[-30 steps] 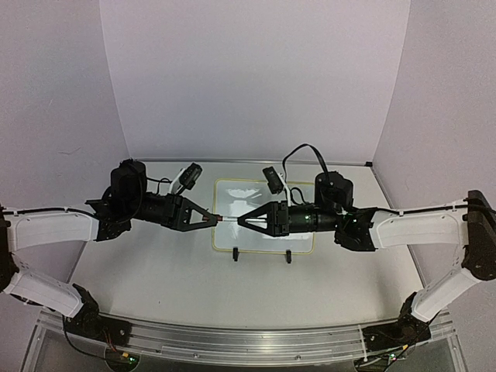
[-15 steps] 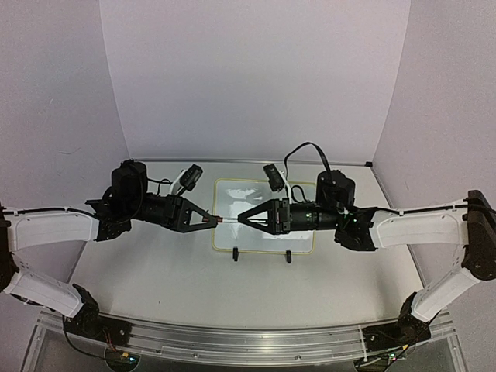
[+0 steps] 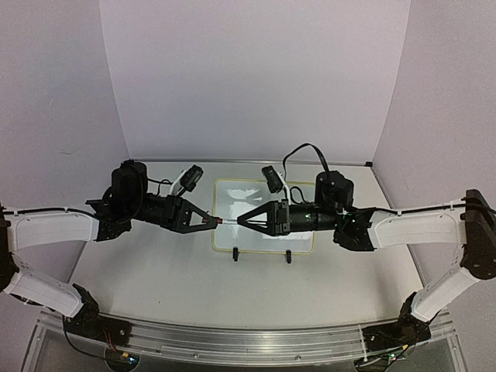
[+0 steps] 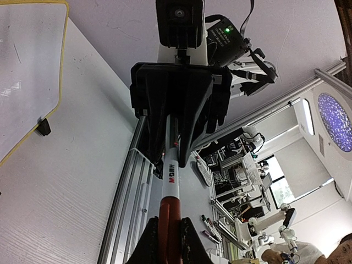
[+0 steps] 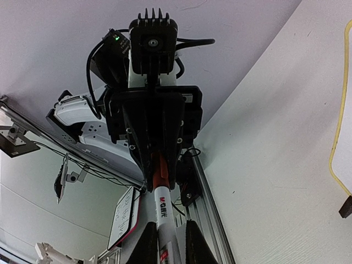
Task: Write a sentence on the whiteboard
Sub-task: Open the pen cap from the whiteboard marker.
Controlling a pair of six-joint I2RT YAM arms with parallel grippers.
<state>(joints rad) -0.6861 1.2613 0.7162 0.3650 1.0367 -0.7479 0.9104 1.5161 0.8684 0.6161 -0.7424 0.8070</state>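
The whiteboard [image 3: 298, 239] lies flat at mid-table, pale-yellow framed, and no sentence shows on its visible surface. Just above its left part a slim marker [image 3: 229, 220] hangs level between my two grippers, which face each other tip to tip. My left gripper [image 3: 216, 219] is shut on the marker's red cap [image 4: 169, 220]. My right gripper [image 3: 241, 221] is shut on the white barrel [image 5: 164, 212]. In the left wrist view the whiteboard [image 4: 27, 71] looks blank apart from faint smudges. The right wrist view catches only its yellow edge [image 5: 342, 99].
Two small black stand clips [image 3: 235, 253] [image 3: 287, 255] sit at the board's near edge. Pale walls enclose the table on three sides. An aluminium rail [image 3: 248, 339] runs along the near edge between the arm bases.
My right gripper has kept its place on the marker, and its jaws have stayed shut on the barrel. The left arm and the cap have stayed put.
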